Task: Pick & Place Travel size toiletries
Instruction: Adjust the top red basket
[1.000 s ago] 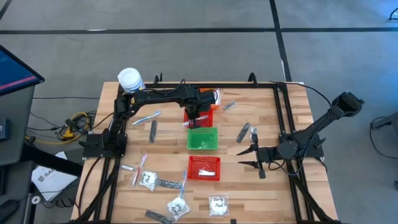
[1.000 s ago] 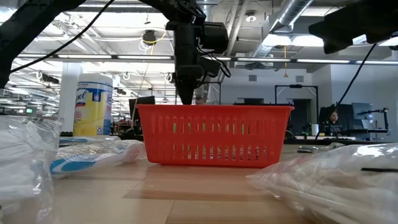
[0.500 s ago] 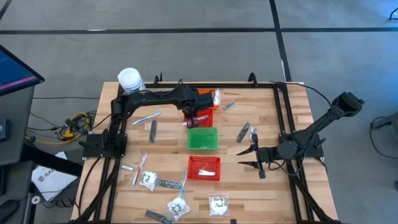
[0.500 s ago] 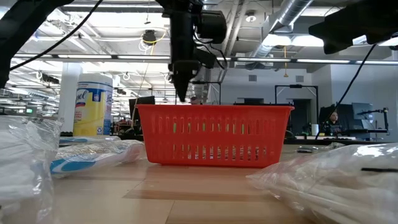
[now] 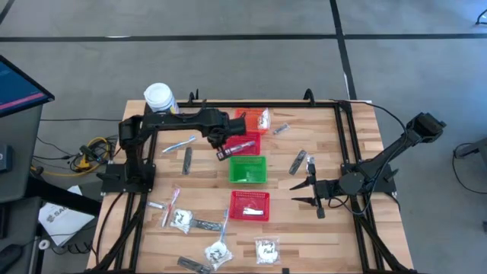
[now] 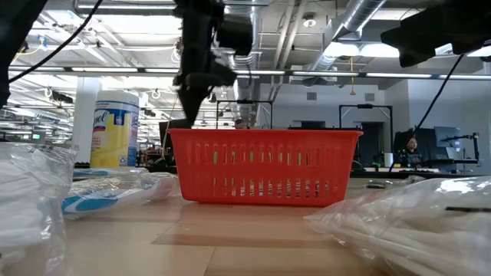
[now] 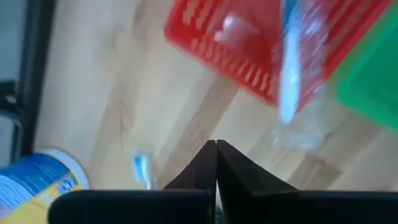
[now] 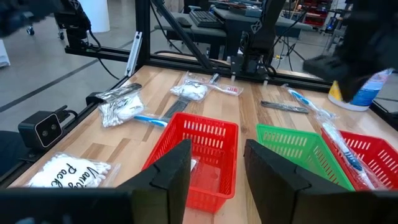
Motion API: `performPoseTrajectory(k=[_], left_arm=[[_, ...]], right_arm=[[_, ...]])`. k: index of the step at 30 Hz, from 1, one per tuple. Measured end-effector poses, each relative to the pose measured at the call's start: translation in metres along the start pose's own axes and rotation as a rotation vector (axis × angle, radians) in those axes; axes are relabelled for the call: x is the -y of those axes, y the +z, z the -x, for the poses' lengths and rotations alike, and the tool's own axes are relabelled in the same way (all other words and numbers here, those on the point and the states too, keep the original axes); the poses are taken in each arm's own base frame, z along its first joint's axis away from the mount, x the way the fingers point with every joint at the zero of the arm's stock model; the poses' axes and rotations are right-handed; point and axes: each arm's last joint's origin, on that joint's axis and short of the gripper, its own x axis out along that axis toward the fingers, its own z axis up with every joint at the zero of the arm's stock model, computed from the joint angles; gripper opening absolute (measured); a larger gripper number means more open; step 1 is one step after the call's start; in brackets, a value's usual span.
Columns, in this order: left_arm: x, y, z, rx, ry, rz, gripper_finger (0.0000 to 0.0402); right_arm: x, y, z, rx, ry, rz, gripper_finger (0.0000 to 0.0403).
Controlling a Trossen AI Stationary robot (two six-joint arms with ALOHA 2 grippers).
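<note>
Left gripper above the bench, hovering near center toward 11 o'clock, just beside the far red basket on its 9 o'clock side. Fingers pressed fully together, nothing between them. In the left wrist view, a blurred blue-and-white toothbrush in clear wrap lying across the rim of that red basket, with the green basket at the frame edge.

Right gripper waiting over the bench at 3 o'clock, fingers parted about halfway and empty, pointing toward the near red basket.

Baskets in a row from 12 to 6 o'clock down the bench middle: far red, green, near red. White jar with yellow label at 11 o'clock.

Travel size toiletries scattered around: a wrapped toothbrush and a dark strip at 9 to 10 o'clock, clear sachets with white contents and at 7 o'clock, another sachet at 6 o'clock, silvery tubes at 2 to 3 o'clock, a white packet at the far red basket's 1 o'clock edge.
</note>
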Motion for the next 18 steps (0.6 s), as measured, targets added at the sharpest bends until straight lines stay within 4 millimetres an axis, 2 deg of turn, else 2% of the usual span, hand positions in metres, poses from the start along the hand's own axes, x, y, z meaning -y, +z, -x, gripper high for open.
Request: performPoseTrajectory(k=[7,18], left_arm=[[0.009,-0.007,-0.039,0.043,-0.098,0.015,0.0000],[0.010,0.005,-0.042,0.158,-0.202,0.023,0.0000]], right_arm=[[0.000,0.000,0.000,0.004,0.000,-0.002,0.0138],[0.000,0.000,0.000,0.004,0.001,-0.002,0.0142]])
